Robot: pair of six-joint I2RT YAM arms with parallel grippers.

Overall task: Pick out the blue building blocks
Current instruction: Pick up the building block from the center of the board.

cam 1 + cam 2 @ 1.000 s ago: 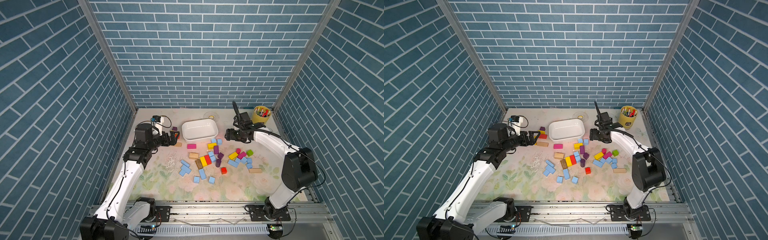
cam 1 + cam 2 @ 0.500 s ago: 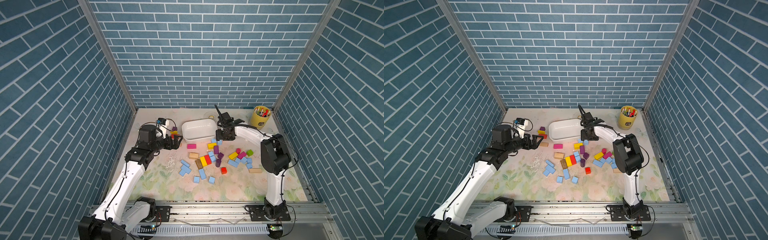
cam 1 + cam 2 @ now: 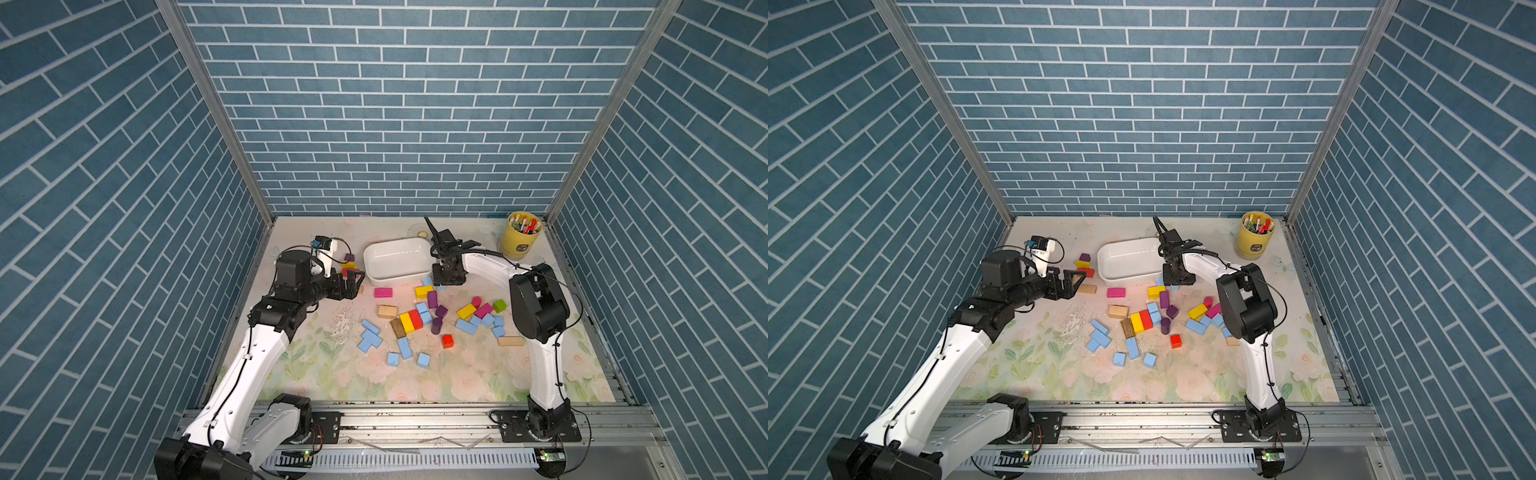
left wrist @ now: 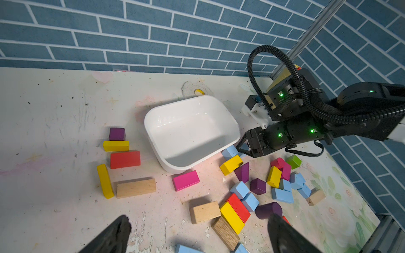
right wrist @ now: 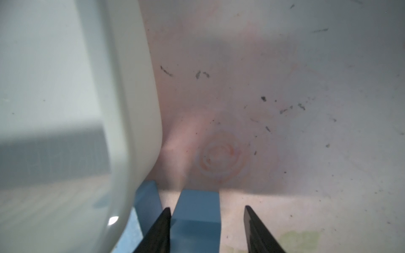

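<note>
Blocks (image 3: 404, 348), about fifteen blue; dish (image 3: 395, 278), one

Robot lab test cell, not home. Three walls (image 3: 395, 124) papered in printed blue brick, joined by bare aluminium corner posts (image 3: 220, 116). Two white-and-black arms, left arm (image 3: 253, 361) and right arm (image 3: 544, 365), bolted to aluminium rail (image 3: 415, 422) along front edge; slotted cable duct (image 3: 415, 459) below. Floral-print surface (image 3: 465, 382) stained, staged with props: blue building blocks (image 3: 371, 337) among other coloured ones, white tub (image 3: 397, 259), yellow cup of markers (image 3: 519, 245).
</note>
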